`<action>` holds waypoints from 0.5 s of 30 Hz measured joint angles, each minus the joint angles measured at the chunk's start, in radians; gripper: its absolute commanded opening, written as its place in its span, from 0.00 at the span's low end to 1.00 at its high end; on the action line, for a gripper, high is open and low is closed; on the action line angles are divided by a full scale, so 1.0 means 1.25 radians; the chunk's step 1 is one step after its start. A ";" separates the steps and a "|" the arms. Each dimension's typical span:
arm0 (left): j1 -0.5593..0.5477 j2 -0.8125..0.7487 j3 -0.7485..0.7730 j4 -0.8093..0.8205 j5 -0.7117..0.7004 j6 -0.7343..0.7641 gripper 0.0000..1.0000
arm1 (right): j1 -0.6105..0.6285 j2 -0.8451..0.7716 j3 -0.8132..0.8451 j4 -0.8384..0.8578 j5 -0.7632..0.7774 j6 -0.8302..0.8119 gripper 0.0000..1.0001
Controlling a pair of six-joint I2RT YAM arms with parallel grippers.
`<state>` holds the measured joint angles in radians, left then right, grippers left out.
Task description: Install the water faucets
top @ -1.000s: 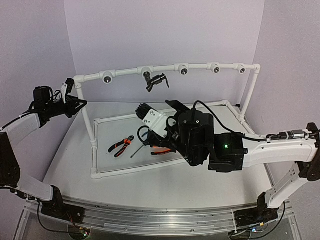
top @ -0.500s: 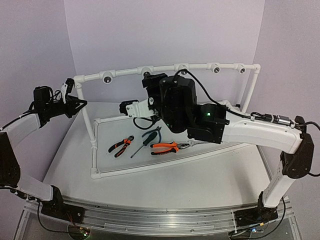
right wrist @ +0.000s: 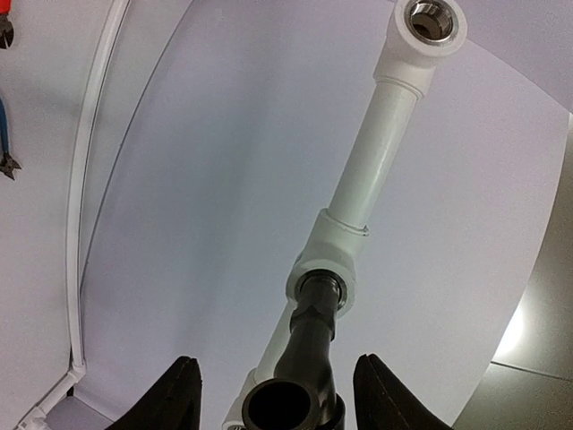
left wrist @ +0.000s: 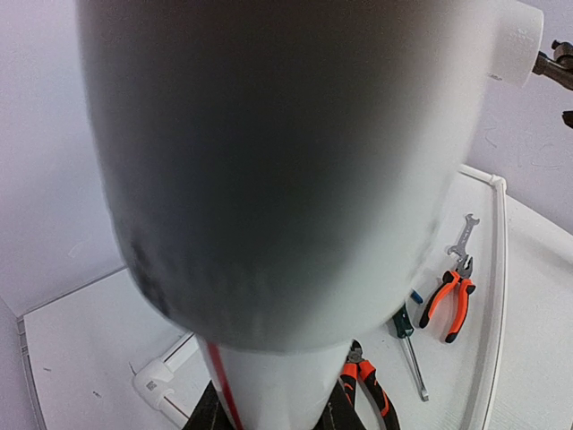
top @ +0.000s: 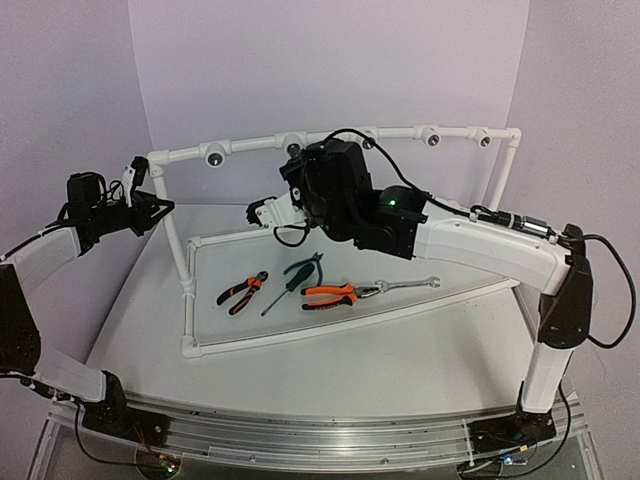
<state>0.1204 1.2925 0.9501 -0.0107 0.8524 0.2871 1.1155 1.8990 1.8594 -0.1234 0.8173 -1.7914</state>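
While the left gripper (top: 160, 207) clamped the pipe frame (top: 250, 146), the right gripper (right wrist: 276, 363) was closing around the black faucet (right wrist: 313, 331), gripping nothing.

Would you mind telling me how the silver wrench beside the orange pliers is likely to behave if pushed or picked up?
The wrench looks like one thin metal piece, so probably stiff. Lying flat on the tray, it should slide rather than roll. Its shiny, low profile may make gripping slippery.
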 measured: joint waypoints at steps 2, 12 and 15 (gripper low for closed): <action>0.000 0.000 0.000 0.000 0.000 0.000 0.00 | -0.004 0.004 0.007 -0.001 -0.005 -0.002 0.55; -0.002 0.002 0.006 -0.006 -0.001 0.001 0.00 | -0.019 0.021 0.026 0.029 -0.020 -0.003 0.11; -0.002 0.004 0.009 -0.008 -0.004 -0.003 0.00 | -0.019 0.025 0.025 0.050 -0.017 -0.003 0.00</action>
<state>0.1184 1.2972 0.9619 -0.0214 0.8477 0.2829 1.0920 1.9302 1.8901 -0.0613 0.7964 -1.7954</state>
